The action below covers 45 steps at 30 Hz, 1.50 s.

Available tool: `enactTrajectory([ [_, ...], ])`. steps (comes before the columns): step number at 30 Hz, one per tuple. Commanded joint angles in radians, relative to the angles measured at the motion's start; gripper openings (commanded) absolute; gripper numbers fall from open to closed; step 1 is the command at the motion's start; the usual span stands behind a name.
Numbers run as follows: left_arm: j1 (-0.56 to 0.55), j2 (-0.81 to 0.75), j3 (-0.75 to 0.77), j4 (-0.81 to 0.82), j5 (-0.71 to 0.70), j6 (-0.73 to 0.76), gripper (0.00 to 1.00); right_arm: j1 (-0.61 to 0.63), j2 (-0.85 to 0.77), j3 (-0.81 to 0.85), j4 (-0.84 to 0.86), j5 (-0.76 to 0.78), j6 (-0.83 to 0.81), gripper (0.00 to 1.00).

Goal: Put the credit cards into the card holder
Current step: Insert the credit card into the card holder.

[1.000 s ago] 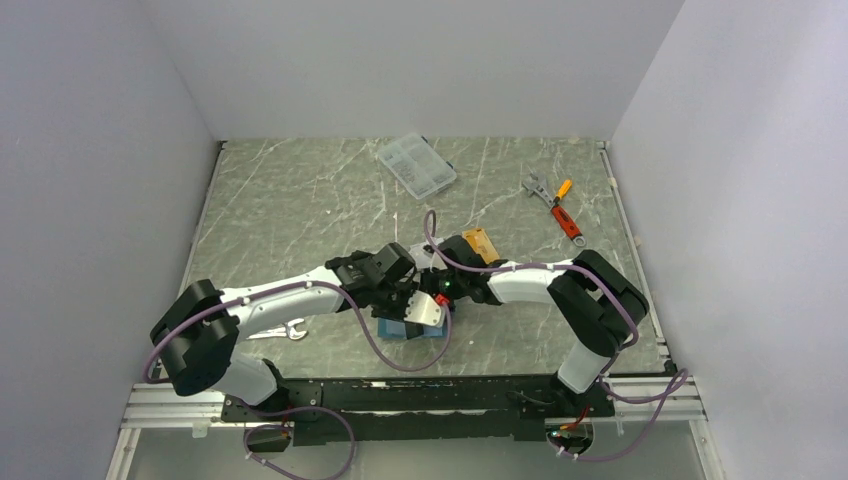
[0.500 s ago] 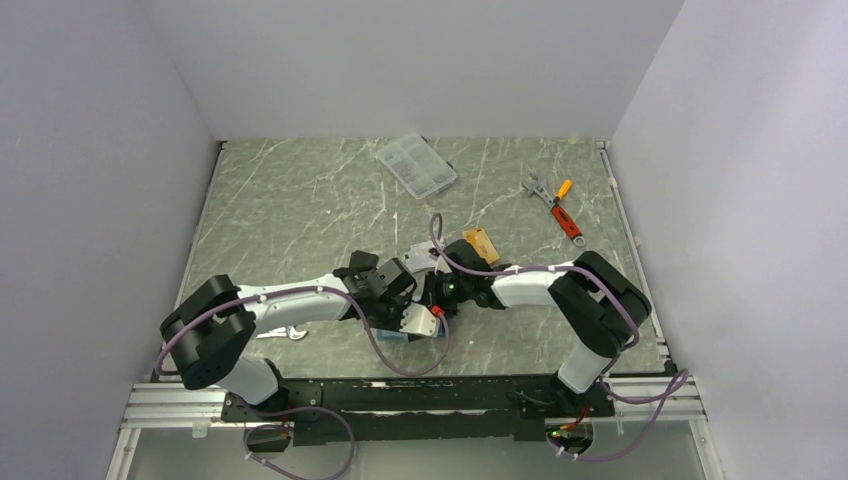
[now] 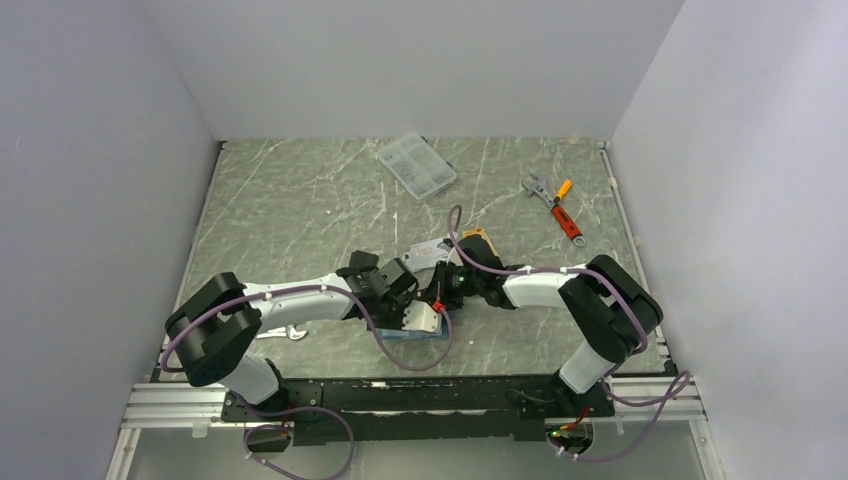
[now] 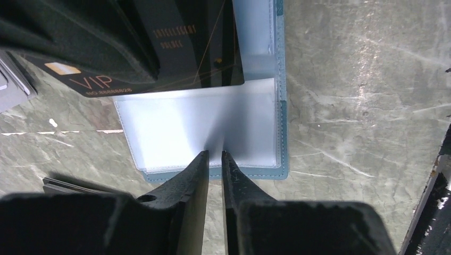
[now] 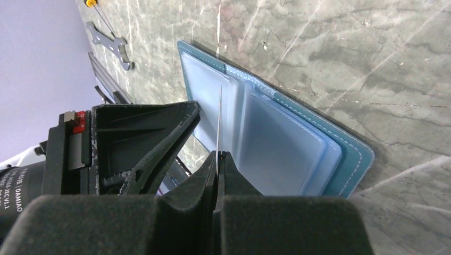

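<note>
The card holder (image 4: 281, 133) lies open on the table, teal with clear blue-white sleeves (image 5: 287, 154). My right gripper (image 5: 218, 155) is shut on a dark credit card (image 4: 213, 53) printed "VIP". The card is held at a slant over the sleeves, its lower edge at a sleeve's mouth. My left gripper (image 4: 213, 154) has its tips on the left sleeve edge, jaws a narrow gap apart with nothing clearly between them. From above, both grippers (image 3: 418, 318) (image 3: 436, 300) meet over the holder (image 3: 410, 336). An orange card (image 3: 481, 240) and a silver one (image 3: 428, 250) lie just behind.
A clear compartment box (image 3: 417, 166) sits at the back. A wrench and an orange-handled screwdriver (image 3: 556, 206) lie at the back right. Another wrench (image 3: 290, 332) lies under the left arm. A flat dark thing (image 4: 64, 185) lies left of the holder.
My left gripper has dropped onto the holder's left edge and narrowed its jaws. My right gripper has turned the card only slightly over the sleeves.
</note>
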Motion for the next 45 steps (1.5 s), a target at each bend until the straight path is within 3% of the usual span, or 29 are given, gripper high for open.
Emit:
enactTrajectory([
  [1,-0.004,-0.006,0.009,-0.020,0.011,-0.047,0.19,0.004,0.017,-0.019,0.120,0.017,0.054,0.00],
  [10,-0.005,-0.010,0.019,-0.043,-0.010,-0.069,0.15,0.032,0.040,-0.046,0.164,0.073,0.089,0.00],
  [28,-0.006,-0.015,-0.013,-0.050,-0.017,-0.093,0.11,0.037,0.085,-0.102,0.327,0.024,0.154,0.00],
  [45,-0.017,0.006,-0.053,-0.012,-0.042,-0.108,0.05,0.067,0.157,-0.105,0.330,0.022,0.183,0.00],
])
